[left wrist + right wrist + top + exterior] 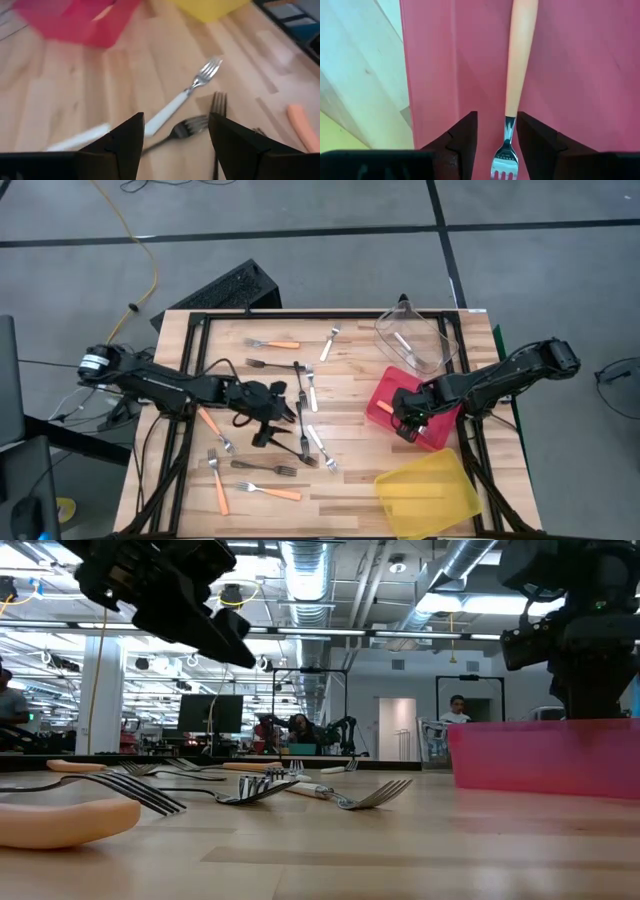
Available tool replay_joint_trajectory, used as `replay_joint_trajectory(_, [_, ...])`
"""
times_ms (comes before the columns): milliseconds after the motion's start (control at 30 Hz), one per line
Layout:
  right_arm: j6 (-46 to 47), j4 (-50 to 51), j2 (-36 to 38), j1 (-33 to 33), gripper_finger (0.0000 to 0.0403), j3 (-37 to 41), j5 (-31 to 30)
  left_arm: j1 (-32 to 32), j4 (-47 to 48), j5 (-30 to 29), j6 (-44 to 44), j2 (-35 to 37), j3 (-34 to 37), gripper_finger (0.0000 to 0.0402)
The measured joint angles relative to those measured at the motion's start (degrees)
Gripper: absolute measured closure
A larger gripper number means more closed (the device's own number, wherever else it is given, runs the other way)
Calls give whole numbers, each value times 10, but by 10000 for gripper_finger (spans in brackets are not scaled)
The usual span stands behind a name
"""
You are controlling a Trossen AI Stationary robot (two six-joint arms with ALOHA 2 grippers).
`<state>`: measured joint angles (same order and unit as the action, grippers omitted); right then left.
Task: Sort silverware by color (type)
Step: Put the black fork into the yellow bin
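While most forks point(262, 490) lie unsorted on the table point(350, 480), our right gripper point(496, 131), fingers parted, hangs over an orange fork point(520, 60) in the red bin point(385, 398); our left gripper point(175, 132) hovers open above the pile.

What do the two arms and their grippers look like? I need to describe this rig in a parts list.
Both arms are dark, near-black, built of jointed tubular segments. The left arm carries a pale round fitting at its outer end and loose black cables along its length. The right arm looks bulkier at its joints. The left gripper and the right gripper each have two blocky, angular black fingers.
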<state>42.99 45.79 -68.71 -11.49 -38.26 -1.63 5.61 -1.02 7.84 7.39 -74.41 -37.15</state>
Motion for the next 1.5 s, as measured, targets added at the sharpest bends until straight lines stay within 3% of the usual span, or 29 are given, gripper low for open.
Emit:
replay_joint_trajectory(200, [-9,-2,0,0,243,0,0,-34,-38,113,25,-50,0,196])
replay_joint_trajectory(367, [-10,-11,0,0,243,0,0,-6,37,150,-46,-75,0,196])
replay_joint_trajectory(533, [-15,-15,0,0,243,0,0,82,106,92,-139,-67,0,196])
replay_joint_trajectory(667, [-17,-16,0,0,243,0,0,152,105,35,-218,-52,0,196])
replay_joint_trajectory(967, [-24,-21,0,0,243,0,-3,261,108,-182,-300,-64,0,196])
replay_joint_trajectory(1500, [-25,-31,0,-1,243,0,-9,301,64,-237,-358,-109,0,196])
